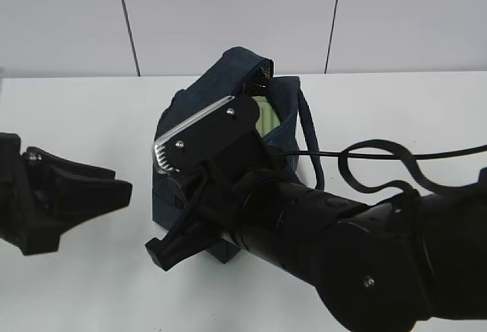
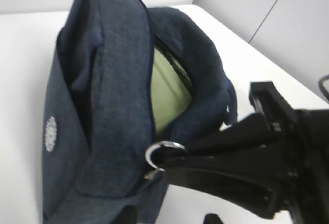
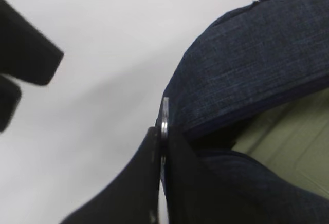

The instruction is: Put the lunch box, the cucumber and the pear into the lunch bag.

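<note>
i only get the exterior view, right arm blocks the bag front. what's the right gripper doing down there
Observer: The right gripper is shut on the metal ring pull of the bag zipper.
Operator: is the box in the bag
Observer: Yes, a pale green lid shows through the open top, down inside the bag.
Operator: cucumber or pear in there too
Observer: Neither shows in any view; the opening shows only the lid.
Operator: left gripper holding anything
Observer: No. The left gripper is open with nothing in it, off to the bag's left and clear of it.
</note>
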{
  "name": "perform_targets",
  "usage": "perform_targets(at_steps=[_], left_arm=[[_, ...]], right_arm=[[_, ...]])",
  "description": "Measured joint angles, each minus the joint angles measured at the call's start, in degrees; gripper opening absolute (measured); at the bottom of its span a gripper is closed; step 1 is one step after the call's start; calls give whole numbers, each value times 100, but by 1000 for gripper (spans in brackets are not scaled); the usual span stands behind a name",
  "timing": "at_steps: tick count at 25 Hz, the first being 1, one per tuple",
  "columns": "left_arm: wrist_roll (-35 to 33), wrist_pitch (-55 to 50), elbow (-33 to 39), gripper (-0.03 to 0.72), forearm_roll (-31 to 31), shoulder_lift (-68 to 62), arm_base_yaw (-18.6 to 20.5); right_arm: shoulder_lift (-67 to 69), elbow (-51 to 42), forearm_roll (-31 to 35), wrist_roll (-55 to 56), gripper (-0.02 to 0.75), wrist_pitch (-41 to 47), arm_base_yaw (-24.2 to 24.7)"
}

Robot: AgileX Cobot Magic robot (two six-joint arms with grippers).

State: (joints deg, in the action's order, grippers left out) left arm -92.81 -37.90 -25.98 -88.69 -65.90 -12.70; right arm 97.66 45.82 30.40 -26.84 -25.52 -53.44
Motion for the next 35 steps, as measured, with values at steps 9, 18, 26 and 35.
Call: perform_targets(at_steps=[9,18,26,35], left_arm=[[-2437,-490,0,241,-512,-1160,468],[-2447,-478,-256,241,-1061,-2034,258],[-2447,-437,-831,241,-1040,-2550,252],[-2447,-474,-1185,241,-700,-2974,98]], right_arm=[[0,0,9,-6,0,0,0],[0,9,9,-14,0,80,0],[0,9,9,-20,0,80,0],[0,132,33,-20,0,131,0]])
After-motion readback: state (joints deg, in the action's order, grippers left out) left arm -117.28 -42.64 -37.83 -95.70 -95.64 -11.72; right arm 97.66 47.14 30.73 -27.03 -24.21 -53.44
